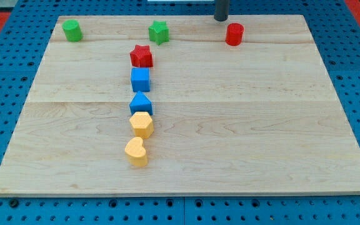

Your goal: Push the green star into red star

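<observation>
Near the view's top edge of the tabletop (261, 125), a little left of centre, you find the green star (159, 32). It sits flat with one point aimed toward the view's bottom; being a star, it has no clear long axis. Just below it and slightly to the view's left lies the red star (141, 56), close but with a narrow strip of wood between the two, so they are not touching.

Your rod comes down from the view's top, right of the green star. My tip (220, 19) rests at the far edge of the board, well apart from the green star and just up and left of the red cylinder (234, 34), without touching it. You have no gripper on this arm, so nothing is held or clamped.

Below the red star a column runs toward the view's bottom: a blue cube (140, 79), a blue block with a peaked top (140, 104), a yellow hexagonal block (141, 124) and a yellow heart-like block (136, 152). A green cylinder (72, 30) stands alone at the top left corner.
</observation>
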Robot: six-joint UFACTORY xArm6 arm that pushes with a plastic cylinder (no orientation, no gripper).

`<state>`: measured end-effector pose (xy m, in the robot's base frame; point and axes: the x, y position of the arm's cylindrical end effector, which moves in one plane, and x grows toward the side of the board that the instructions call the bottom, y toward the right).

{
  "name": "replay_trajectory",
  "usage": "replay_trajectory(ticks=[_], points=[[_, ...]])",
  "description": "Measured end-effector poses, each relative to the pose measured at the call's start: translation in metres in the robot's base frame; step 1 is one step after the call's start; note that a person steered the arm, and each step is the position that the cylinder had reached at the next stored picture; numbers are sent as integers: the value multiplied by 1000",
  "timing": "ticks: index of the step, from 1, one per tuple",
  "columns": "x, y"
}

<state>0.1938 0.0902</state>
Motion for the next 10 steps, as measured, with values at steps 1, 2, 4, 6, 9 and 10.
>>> replay_trajectory(ticks=[1, 2, 4, 6, 9, 10], points=[[-1, -4], [0, -17], [21, -140], [115, -168], [117, -288], [117, -314]])
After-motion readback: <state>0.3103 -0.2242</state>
